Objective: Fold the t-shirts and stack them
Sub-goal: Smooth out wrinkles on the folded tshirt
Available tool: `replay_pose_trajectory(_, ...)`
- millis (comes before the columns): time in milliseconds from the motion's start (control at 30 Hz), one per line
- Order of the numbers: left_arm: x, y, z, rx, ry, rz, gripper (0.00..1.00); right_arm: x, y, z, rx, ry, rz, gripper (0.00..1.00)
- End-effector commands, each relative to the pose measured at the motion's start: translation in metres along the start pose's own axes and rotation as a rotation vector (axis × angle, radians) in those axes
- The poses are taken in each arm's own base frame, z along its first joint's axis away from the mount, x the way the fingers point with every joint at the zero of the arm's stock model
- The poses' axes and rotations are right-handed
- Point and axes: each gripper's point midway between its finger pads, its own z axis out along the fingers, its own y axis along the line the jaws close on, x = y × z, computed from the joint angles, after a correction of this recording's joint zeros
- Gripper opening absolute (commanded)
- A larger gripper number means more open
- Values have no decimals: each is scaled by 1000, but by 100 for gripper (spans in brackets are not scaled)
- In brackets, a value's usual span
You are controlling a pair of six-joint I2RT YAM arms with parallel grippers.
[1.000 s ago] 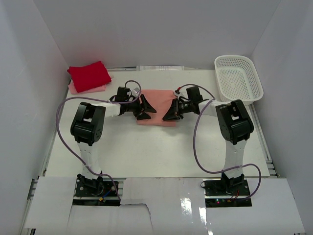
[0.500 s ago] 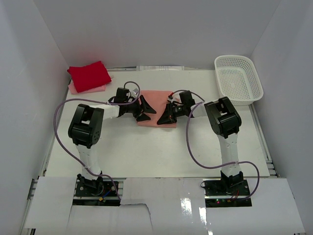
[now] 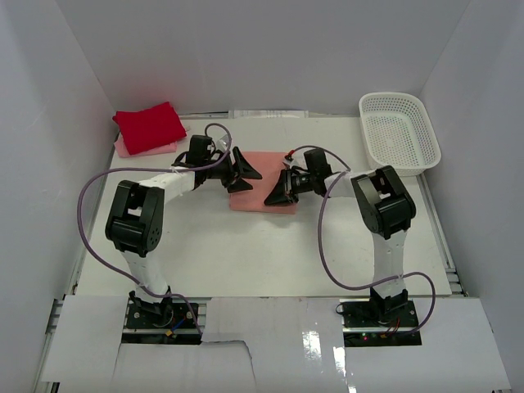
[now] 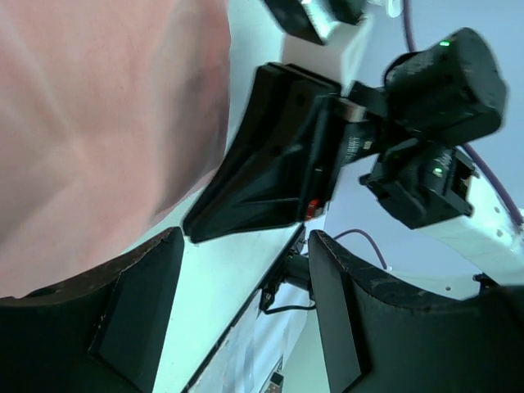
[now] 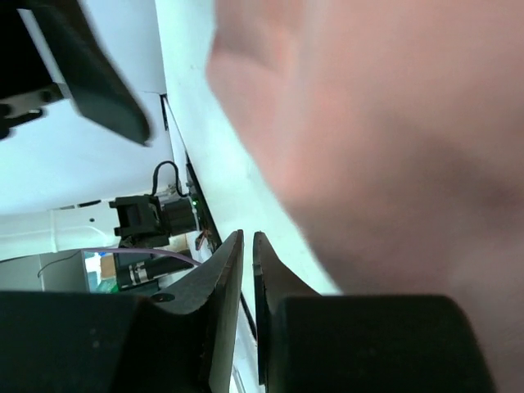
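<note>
Salmon-pink t-shirt lies folded mid-table, with both grippers low over it.
Red t-shirt sits on the pale pink t-shirt at far left; left gripper gapes wide, empty; right gripper is pinched closed, holding nothing.

The salmon-pink cloth t-shirt in the middle is plain. At the far left, the bright red cloth t-shirt is plain too, as is the pale pink cloth t-shirt under it. The white plastic lattice basket shows a grid pattern. The counter is white. The left hand and right hand are black, with purple cables.
</note>
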Motion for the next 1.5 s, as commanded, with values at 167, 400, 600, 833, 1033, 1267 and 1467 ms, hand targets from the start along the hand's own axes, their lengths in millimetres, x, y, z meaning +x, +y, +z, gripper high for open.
replay_pose_trajectory(167,23,15,4,32,55,-19,72,-60,84,-51,-1,-160,-180,16)
replay_pose_trajectory(400,46,60,16,-13,91,-106,72,-95,82,-55,40,-229,-238,17)
replay_pose_trajectory(600,55,69,15,-37,112,-132,71,-118,38,-20,-9,-157,-174,17)
replay_pose_trajectory(833,19,6,-30,-59,0,-42,73,-100,-37,-6,92,-123,-11,17)
replay_pose_trajectory(1033,-19,12,-39,-68,-18,-53,75,-96,-37,-8,83,-117,-23,17)
replay_pose_trajectory(1267,-41,58,-13,-127,-17,-30,76,-121,37,-30,4,-169,-139,17)
replay_pose_trajectory(1467,-58,54,7,-81,-16,-32,75,-117,75,-48,-15,-196,-187,18)
